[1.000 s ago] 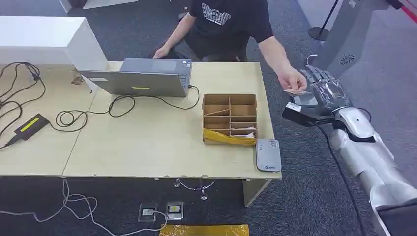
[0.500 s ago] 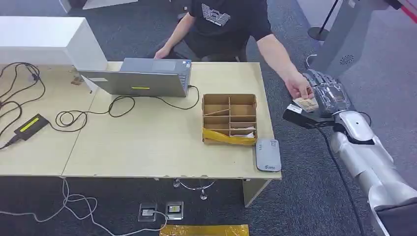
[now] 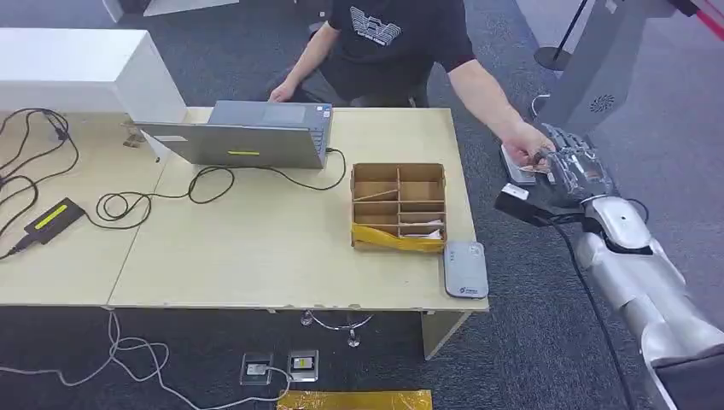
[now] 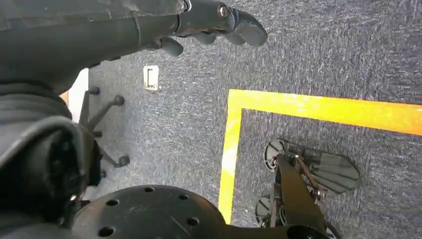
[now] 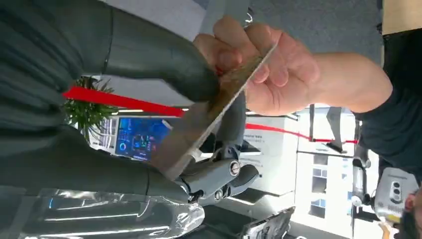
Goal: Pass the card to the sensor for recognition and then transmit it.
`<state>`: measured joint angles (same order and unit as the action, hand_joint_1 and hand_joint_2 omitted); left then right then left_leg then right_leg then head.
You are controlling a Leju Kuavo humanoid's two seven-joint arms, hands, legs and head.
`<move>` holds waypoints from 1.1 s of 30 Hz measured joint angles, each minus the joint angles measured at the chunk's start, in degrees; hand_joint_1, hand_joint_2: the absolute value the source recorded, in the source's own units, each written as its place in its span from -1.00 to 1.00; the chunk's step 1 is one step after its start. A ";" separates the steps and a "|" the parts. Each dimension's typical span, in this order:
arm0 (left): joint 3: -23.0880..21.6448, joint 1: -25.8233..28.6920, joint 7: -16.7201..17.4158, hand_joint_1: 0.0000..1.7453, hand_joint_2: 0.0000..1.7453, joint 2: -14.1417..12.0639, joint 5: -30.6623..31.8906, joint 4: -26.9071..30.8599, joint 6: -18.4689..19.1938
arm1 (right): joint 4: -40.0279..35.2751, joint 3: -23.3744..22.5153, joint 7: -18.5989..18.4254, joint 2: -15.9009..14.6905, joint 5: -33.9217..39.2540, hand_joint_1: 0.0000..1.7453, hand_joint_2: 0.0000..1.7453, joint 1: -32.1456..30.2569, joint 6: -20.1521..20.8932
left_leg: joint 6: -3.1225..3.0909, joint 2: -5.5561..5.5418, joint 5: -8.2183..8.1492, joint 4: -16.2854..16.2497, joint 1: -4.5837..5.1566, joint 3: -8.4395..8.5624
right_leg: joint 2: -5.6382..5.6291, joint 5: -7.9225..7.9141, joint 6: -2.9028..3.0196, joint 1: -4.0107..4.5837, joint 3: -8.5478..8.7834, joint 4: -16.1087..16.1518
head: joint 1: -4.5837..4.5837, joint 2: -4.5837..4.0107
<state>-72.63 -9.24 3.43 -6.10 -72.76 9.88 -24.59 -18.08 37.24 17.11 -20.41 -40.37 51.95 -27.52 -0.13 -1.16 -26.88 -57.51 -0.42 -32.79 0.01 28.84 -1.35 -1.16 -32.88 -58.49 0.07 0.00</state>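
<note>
My right hand is raised off the table's right side, level with the far corner. A thin tan card lies across it. In the right wrist view the card sits edge-on between my thick grey thumb and the darker fingers. A person's hand pinches the card's far end. The grey card sensor lies flat on the table's front right corner, well below and to the left of my right hand. My left hand hangs over the carpet, holding nothing, its fingers loosely apart.
A person sits behind the table, one arm reaching to my right hand. A partitioned cardboard box stands just behind the sensor. A grey laptop, looping black cables and a small black device occupy the left half.
The person's hand has brought the card from the left of my right hand in between its thumb and fingers. My right hand shifted slightly right and toward me as the card came in.
</note>
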 joint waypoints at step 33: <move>-0.50 -0.01 1.79 -1.00 -1.00 -0.59 -1.95 0.00 -1.68 | -13.33 -1.79 -2.01 -4.26 8.04 1.00 1.00 -12.81 3.12 | 0.00 0.01 -0.01 0.01 -0.01 0.03 | 0.00 0.00 0.00 0.01 0.03 0.00 | -0.02 0.00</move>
<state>-73.13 -9.24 5.22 -6.69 -74.71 9.88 -26.27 -31.40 35.45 15.11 -24.67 -32.33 39.13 -24.40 -0.13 -1.15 -26.89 -57.50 -0.43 -32.76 0.01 28.84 -1.35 -1.15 -32.85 -58.49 0.04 0.00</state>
